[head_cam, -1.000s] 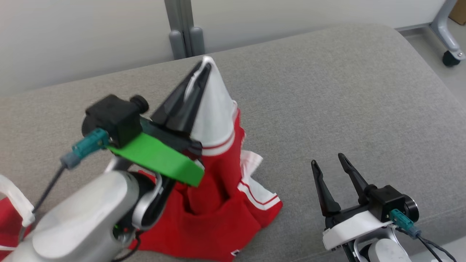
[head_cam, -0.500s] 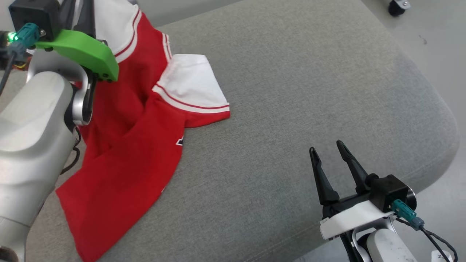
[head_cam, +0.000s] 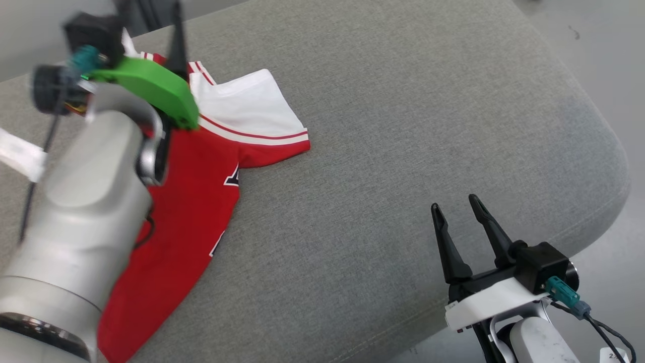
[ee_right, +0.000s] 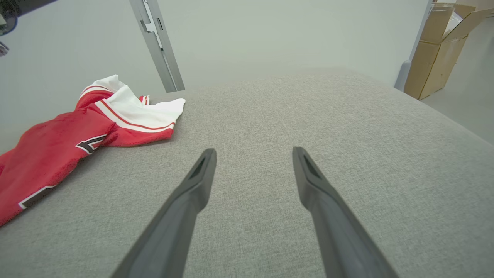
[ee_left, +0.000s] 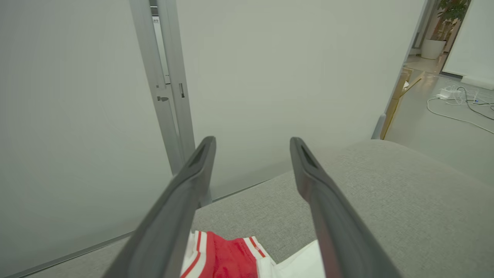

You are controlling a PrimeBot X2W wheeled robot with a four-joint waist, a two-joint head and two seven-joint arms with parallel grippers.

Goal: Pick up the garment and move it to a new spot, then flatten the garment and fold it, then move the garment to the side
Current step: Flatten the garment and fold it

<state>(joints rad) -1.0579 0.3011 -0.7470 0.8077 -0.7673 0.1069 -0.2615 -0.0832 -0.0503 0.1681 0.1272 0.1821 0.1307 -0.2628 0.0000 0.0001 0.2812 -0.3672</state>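
Lying on the left side of the grey cushion (head_cam: 403,126) in the head view, the red-and-white jersey (head_cam: 201,191) sat below the left claw (head_cam: 150,10), whose fingers stood apart and empty. The right claw (head_cam: 454,203), also spread, hovered well apart from it. From the left wrist, the jersey's striped edge (ee_left: 224,258) showed low between the spread fingers. From the right wrist, the jersey lay at that view's far left.

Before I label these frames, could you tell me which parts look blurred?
Head view: the left claw and its green mount are motion-smeared; the right claw and garment are crisp. Left and right wrist views: fingers look soft near the lens, the cushion sharp.
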